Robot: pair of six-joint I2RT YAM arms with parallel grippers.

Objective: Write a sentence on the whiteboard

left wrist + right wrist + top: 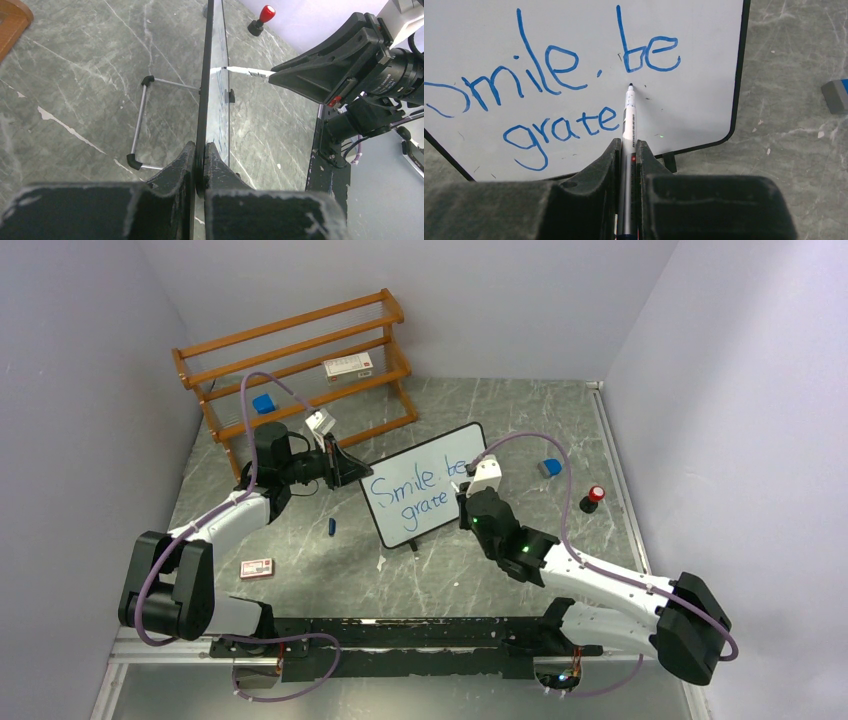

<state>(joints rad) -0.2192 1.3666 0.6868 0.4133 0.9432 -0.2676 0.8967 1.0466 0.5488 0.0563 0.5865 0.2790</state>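
Note:
The whiteboard (440, 512) stands tilted on its feet at mid-table, with the sentence (410, 483) in blue reading "Smile. be" above "grate". My left gripper (352, 468) is shut on the board's left edge; in the left wrist view the board (207, 75) is edge-on between the jaws of that gripper (200, 150). My right gripper (468, 495) is shut on a white marker (629, 115). The marker tip rests at the board (704, 100) just right of "grate" in the sentence (549, 65). In the left wrist view the marker (245, 71) meets the board face.
A wooden rack (300, 360) stands at the back left with a red-and-white box (348, 367) and a blue block (263, 403) on it. On the table lie a blue cap (331, 528), a small box (257, 568), an eraser (550, 468) and a red-topped knob (592, 498).

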